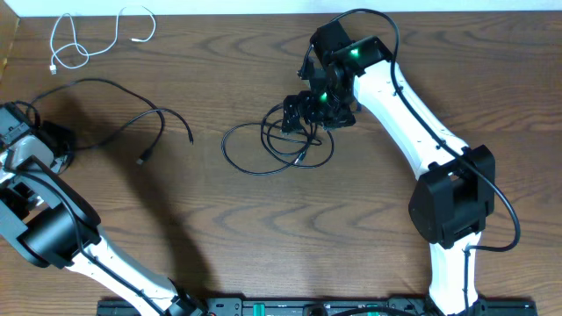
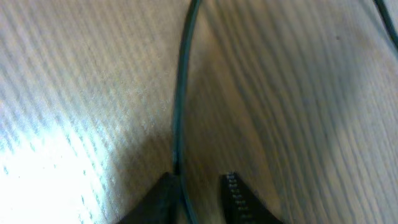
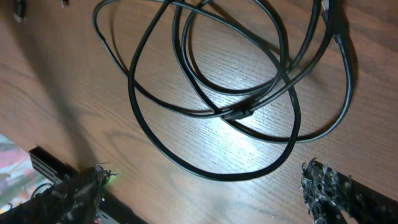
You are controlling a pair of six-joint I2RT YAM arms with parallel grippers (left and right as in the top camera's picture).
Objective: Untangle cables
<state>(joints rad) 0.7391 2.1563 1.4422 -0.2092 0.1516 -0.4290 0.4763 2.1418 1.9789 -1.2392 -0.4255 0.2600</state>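
A thin white cable (image 1: 88,39) lies in loose loops at the far left. One black cable (image 1: 132,123) runs across the table from my left gripper (image 1: 63,145) to its plugs near the middle. In the left wrist view this cable (image 2: 180,93) passes between the fingers of the left gripper (image 2: 202,199), against the left finger, with a gap to the other finger. A tangle of black cable loops (image 1: 277,140) lies at the centre. My right gripper (image 1: 320,105) hovers over its right side. In the right wrist view the right gripper (image 3: 208,193) is wide open and empty above the loops (image 3: 236,112).
The table is brown wood. Its left edge (image 1: 7,53) is close to the white cable. A black rail (image 1: 307,307) with the arm bases runs along the front edge. The right arm (image 1: 413,123) stretches diagonally over the right half.
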